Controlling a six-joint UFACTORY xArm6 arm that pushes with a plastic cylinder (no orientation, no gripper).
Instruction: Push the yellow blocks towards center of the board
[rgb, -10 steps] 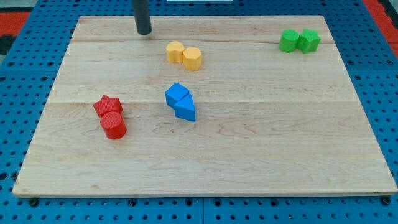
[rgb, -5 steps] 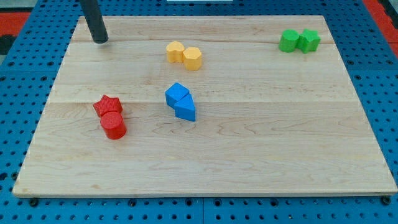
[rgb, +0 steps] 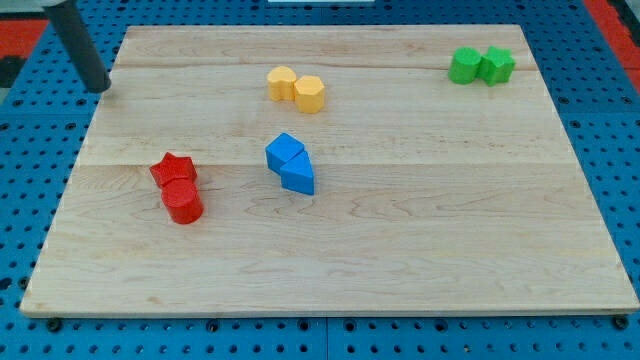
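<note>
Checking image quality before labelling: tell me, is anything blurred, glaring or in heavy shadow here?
Camera view: even, soft lighting, with only faint shadows under the blocks; the board shows mild sheen, no harsh glare; my tip looks slightly soft; the yellow blocks are sharp.

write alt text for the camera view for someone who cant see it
A wooden board holds four pairs of touching blocks: two yellow blocks near the top middle, two blue blocks just below them, two red blocks at the left, two green blocks at the top right. My tip is at the board's upper left edge, touching nothing.
</note>
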